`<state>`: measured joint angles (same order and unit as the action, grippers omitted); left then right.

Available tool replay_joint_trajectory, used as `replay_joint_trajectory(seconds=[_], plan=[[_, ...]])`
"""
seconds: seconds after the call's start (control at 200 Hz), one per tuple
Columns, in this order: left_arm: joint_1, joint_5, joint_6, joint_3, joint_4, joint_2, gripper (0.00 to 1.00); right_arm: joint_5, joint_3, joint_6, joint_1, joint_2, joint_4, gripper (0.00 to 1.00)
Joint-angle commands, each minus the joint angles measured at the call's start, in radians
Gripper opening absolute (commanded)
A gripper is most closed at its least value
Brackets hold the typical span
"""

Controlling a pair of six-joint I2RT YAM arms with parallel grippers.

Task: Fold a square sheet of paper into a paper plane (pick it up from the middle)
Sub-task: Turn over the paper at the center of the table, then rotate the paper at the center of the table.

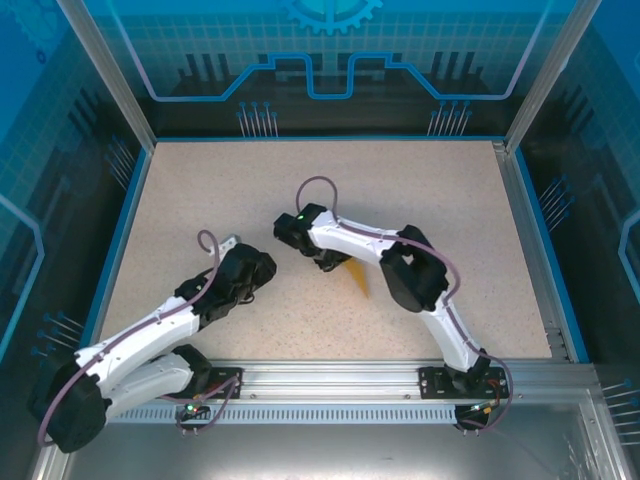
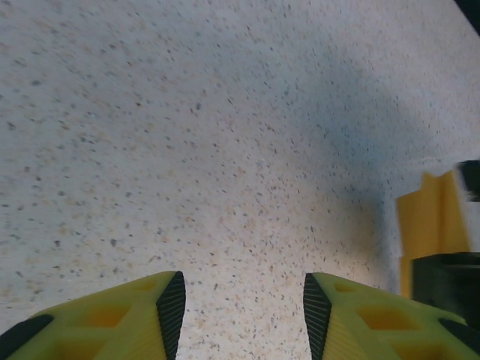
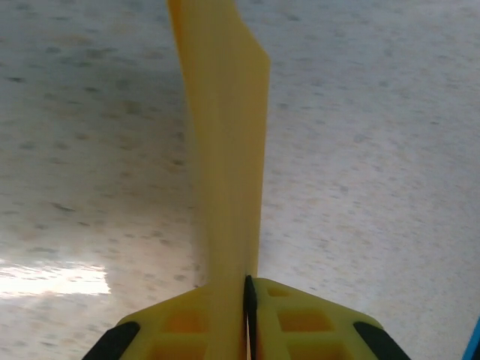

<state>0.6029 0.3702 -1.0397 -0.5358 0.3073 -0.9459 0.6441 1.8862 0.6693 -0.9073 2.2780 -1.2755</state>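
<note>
The square sheet of paper is folded into a narrow, pointed orange-yellow paper plane point(image 3: 225, 150). My right gripper point(image 3: 247, 289) is shut on its near end, and the strip runs away from the fingers just above the table. From above, its orange tip point(image 1: 357, 276) pokes out below the right gripper point(image 1: 328, 262) near the table's middle. My left gripper point(image 2: 244, 300) is open over bare table, with nothing between its fingers. It sits to the left of the paper point(image 2: 427, 225) and apart from it. In the top view, the left gripper point(image 1: 263, 283) is level with the right one.
The speckled beige tabletop point(image 1: 400, 200) has a blue rim, and a metal rail point(image 1: 350, 375) runs along the near edge. Blue enclosure walls stand on the far, left and right sides. The right arm's black wrist body point(image 2: 446, 281) is close to the left gripper's right finger.
</note>
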Motion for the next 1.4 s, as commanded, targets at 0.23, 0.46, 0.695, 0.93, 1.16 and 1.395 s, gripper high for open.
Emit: replay_joint_trajectory(seconds=[0.23, 0.46, 0.695, 0.93, 1.16, 1.395], plan=[[-0.012, 0.047, -0.040, 0.040, 0.063, 0.044, 0.51, -0.506, 0.020, -0.077, -0.029, -0.023, 0.239, 0.42], [-0.013, 0.031, -0.022, 0.030, 0.057, 0.041, 0.53, -0.744, -0.292, -0.103, 0.060, -0.367, 0.567, 0.62], [-0.019, -0.078, 0.040, -0.005, -0.008, -0.055, 0.58, -1.082, -0.737, 0.022, 0.319, -0.570, 1.089, 0.31], [-0.023, -0.197, 0.067, -0.094, -0.038, -0.242, 0.58, -1.286, -0.642, -0.082, 0.345, -0.405, 1.014, 0.28], [-0.028, -0.270, 0.063, -0.134, -0.054, -0.334, 0.59, -1.264, -0.573, -0.085, 0.321, -0.290, 0.970, 0.28], [-0.029, -0.347, 0.114, -0.178, -0.081, -0.394, 0.60, -1.223, -0.613, -0.054, 0.331, -0.238, 1.024, 0.28]])
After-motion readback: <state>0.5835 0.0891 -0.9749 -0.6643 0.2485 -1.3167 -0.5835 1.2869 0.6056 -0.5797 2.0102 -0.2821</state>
